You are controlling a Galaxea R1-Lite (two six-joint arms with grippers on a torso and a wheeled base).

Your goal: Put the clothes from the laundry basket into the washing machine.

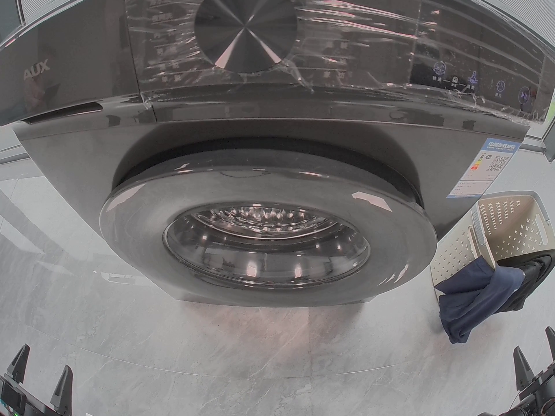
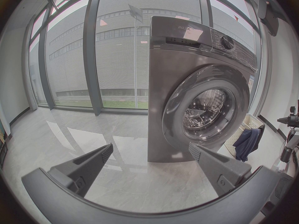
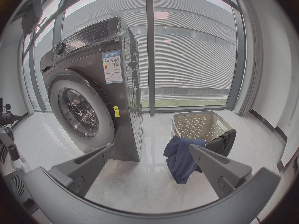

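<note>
Apart, empty: left end effector (image 2: 150, 148), right end effector (image 3: 151, 148); ahead of right, clothes (image 3: 182, 162) draped over laundry basket (image 3: 199, 113) rim, probably easy grasping.

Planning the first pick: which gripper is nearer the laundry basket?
Right. The right gripper hangs just short of the laundry basket; the left gripper is far across, past the washing machine door.
</note>
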